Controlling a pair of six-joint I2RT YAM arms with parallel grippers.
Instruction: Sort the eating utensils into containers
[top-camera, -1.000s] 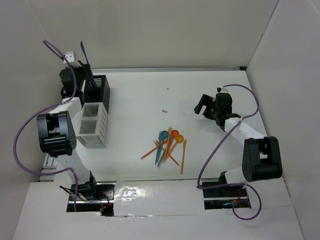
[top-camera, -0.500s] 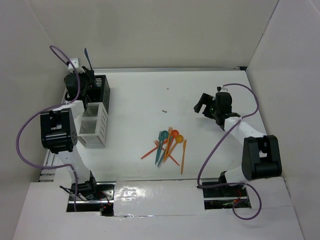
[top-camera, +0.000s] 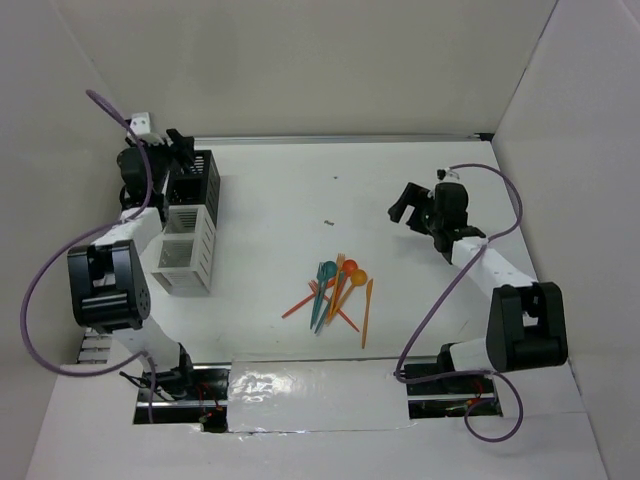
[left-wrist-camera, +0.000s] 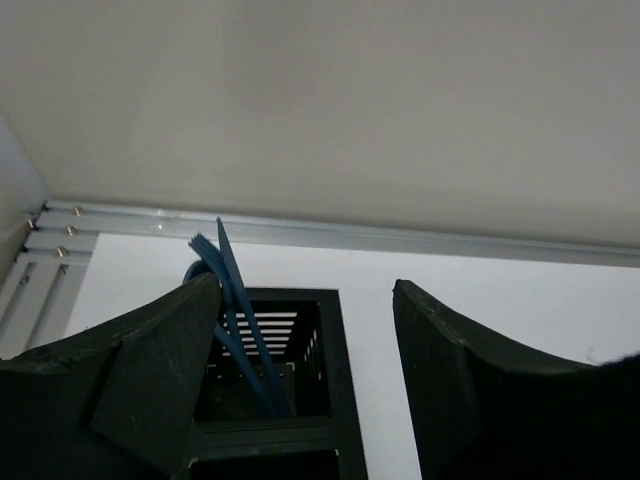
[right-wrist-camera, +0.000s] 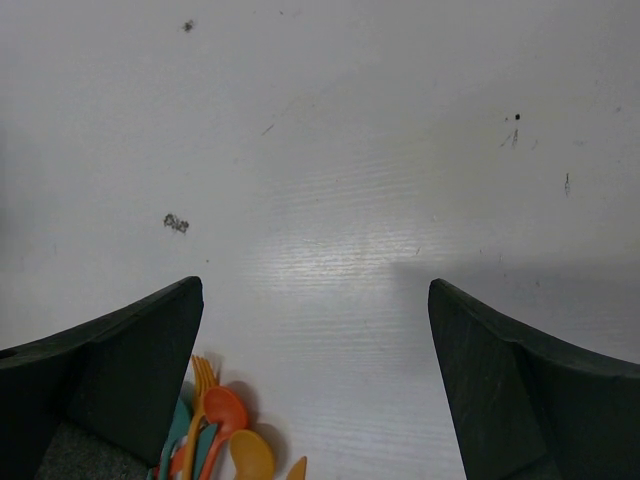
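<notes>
My left gripper (left-wrist-camera: 305, 300) is spread wide with nothing between its fingers. I hang right over the black bin (left-wrist-camera: 338, 380), which sits directly below my fingertips, and I judge this is where the blue pieces belong. Inside it, close beside one of my fingers, a few blue utensils (left-wrist-camera: 238, 310) stand on end, leaning toward a far corner with their tips above the rim, so they rest in the bin and not in my grip. Just behind me, toward my own base, the white bin (top-camera: 203, 262) stands against the black one; I cannot tell what its compartments hold. Beyond the black bin there is only the metal rail (left-wrist-camera: 400, 240) at the table's far edge and the wall (left-wrist-camera: 320, 100), so nothing blocks a straight lift. The one risk I see is a finger snagging the leaning blue handles. My right gripper (right-wrist-camera: 315, 290) is likewise open and empty, hovering over bare table (right-wrist-camera: 350, 150). Off to its left and nearer my base lies the pile of utensils (right-wrist-camera: 220, 440), orange, red and teal pieces overlapping, well apart from both bins. A small dark speck (right-wrist-camera: 177, 223) lies a little ahead, no obstacle. With the heap so tangled, I expect that singling out one piece will need care.
</notes>
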